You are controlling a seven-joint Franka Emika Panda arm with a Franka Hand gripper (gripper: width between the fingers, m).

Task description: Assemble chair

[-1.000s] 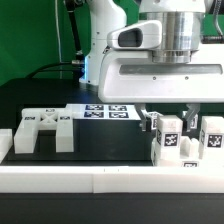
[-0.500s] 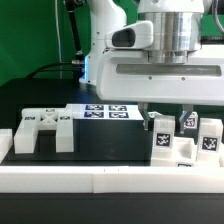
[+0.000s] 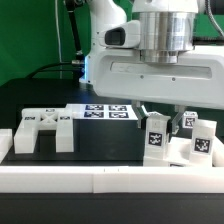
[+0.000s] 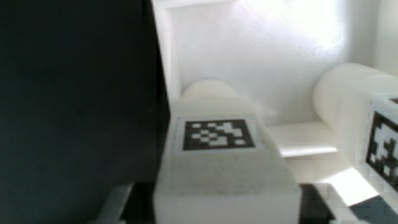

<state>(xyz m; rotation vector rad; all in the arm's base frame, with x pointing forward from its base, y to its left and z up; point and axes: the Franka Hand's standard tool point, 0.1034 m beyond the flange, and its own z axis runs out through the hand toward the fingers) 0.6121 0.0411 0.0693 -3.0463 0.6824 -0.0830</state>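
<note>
Exterior view: illumination is bright and even, and shadows are soft and faint. Top faces of the white parts read lighter than their fronts, consistent with light from overhead. The arm housing (image 3: pixel 150 75) and the border rail (image 3: pixel 60 180) sit close to clipping and show little surface detail. The black table (image 3: pixel 100 140) renders as flat, featureless dark. Resolution is low, with soft edges and coarse but distinguishable tags. Wrist view: mostly sharp, a little soft close to the gripper. The chair part (image 4: pixel 222 165) fills much of the frame at close range, its tag crisp and its outline clear. White surfaces beyond it are washed out, and the table side is near-black, giving harsh contrast.
</note>
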